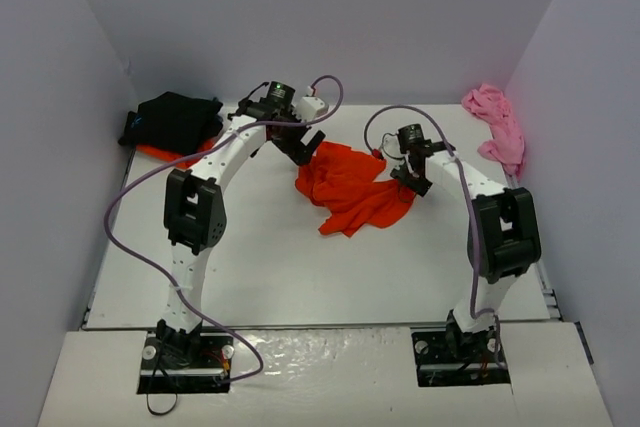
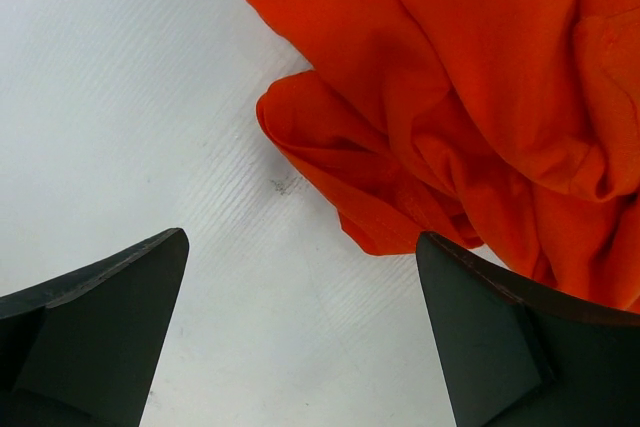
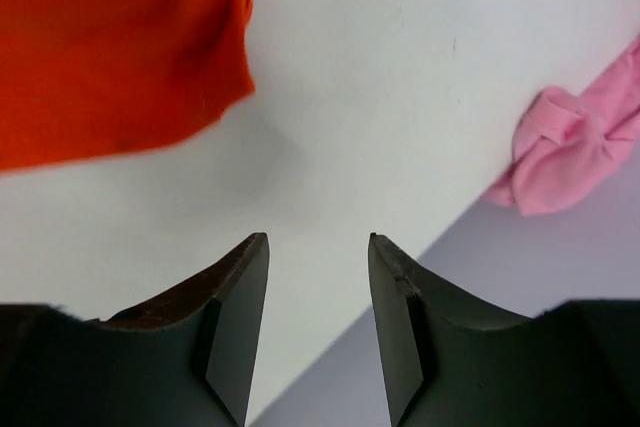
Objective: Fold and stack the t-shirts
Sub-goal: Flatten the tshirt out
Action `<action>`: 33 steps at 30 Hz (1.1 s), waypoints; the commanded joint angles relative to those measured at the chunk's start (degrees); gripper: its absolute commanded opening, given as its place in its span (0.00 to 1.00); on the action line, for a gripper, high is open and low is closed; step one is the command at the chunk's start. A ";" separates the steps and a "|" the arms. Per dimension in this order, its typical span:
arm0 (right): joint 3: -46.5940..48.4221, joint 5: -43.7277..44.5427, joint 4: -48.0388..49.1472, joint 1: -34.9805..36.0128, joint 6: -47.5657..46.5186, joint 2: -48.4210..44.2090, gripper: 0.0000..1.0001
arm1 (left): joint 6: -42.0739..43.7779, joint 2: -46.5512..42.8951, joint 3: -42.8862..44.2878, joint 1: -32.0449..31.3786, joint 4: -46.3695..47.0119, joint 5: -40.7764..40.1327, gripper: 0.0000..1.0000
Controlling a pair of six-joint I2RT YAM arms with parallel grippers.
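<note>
A crumpled orange-red t-shirt (image 1: pixel 350 189) lies in the middle of the table. My left gripper (image 1: pixel 303 151) hovers at its back left edge, jaws wide open and empty. In the left wrist view the cloth (image 2: pixel 470 97) fills the upper right, just beyond the left gripper (image 2: pixel 300 247). My right gripper (image 1: pixel 412 181) is at the shirt's right edge, open with nothing between its fingers. In the right wrist view the right gripper (image 3: pixel 318 239) points at bare table, with the orange shirt (image 3: pixel 110 47) to the upper left. A black t-shirt (image 1: pixel 175 119) lies folded at the back left on another orange-red one (image 1: pixel 160 154). A pink t-shirt (image 1: pixel 497 127) is bunched at the back right.
Grey walls close in the white table (image 1: pixel 260 247) on the left, back and right. The pink shirt (image 3: pixel 575 152) rests against the right wall. Purple cables loop over both arms.
</note>
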 commanded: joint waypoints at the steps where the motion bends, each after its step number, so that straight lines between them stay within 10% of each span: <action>1: -7.48 8.93 5.96 1.79 -15.30 -7.86 0.43 | 0.17 -4.74 -1.86 0.11 2.78 -3.02 0.97; 10: -28.26 12.31 28.98 5.48 -32.01 -12.46 0.44 | 1.92 -8.54 -7.83 0.17 4.98 -7.38 0.97; 20: -30.13 10.34 40.07 5.84 -32.92 -8.68 0.44 | 2.23 -9.22 -7.20 1.36 4.78 -8.41 0.97; 33: -27.42 5.50 29.40 16.17 -21.89 -8.15 0.44 | 2.97 -10.40 -9.69 3.04 5.69 -9.28 0.97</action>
